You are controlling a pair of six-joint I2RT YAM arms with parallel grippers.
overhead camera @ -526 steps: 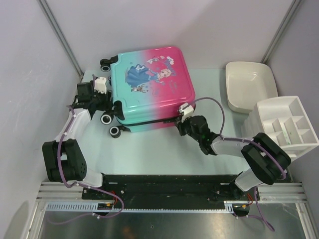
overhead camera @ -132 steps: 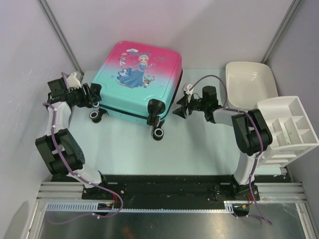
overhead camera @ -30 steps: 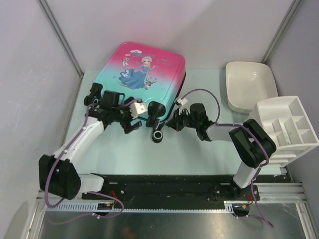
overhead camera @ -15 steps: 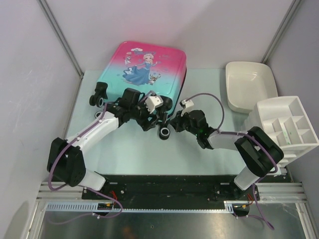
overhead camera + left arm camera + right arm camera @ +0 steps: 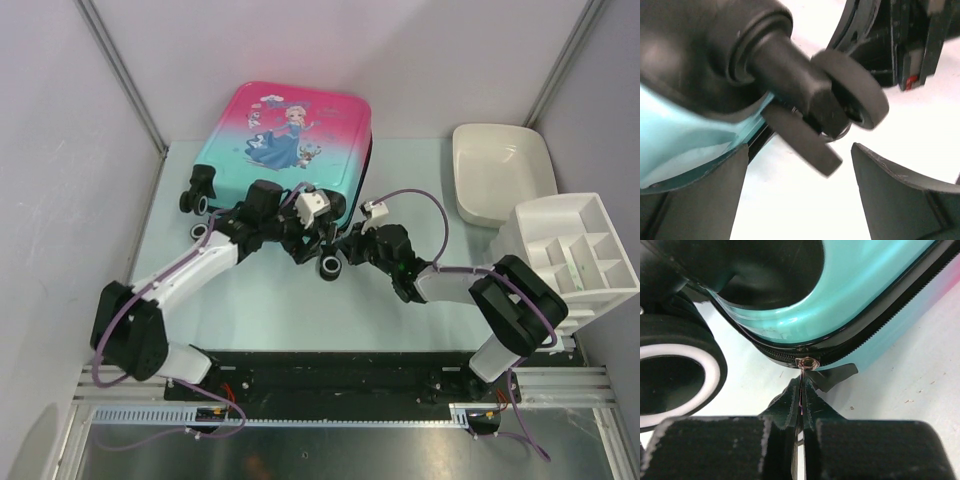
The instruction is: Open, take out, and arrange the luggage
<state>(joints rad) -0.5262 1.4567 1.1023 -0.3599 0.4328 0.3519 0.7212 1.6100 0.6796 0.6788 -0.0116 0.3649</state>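
The luggage (image 5: pixel 290 135), a pink-to-teal hard-shell suitcase with a princess print, lies flat at the back of the table. In the top view my left gripper (image 5: pixel 316 246) is at its near corner wheel (image 5: pixel 330 265). In the left wrist view that gripper (image 5: pixel 797 195) is open, and the black wheel (image 5: pixel 855 95) and its stem hang just beyond the fingers, not gripped. My right gripper (image 5: pixel 352 250) meets the same corner from the right. In the right wrist view the right gripper (image 5: pixel 801 390) is shut on the thin zipper pull (image 5: pixel 801 379), which hangs from the slider (image 5: pixel 806 361) on the black zipper trim.
A white tub (image 5: pixel 500 170) sits at the back right, and a white compartment organiser (image 5: pixel 575 255) stands in front of it. Two more suitcase wheels (image 5: pixel 198 190) stick out on the left. Grey walls close in the left, right and back.
My left arm swung from the suitcase's left side over to the near corner wheel, and its jaws opened wider. The right gripper stayed shut on the zipper pull and shifted slightly.
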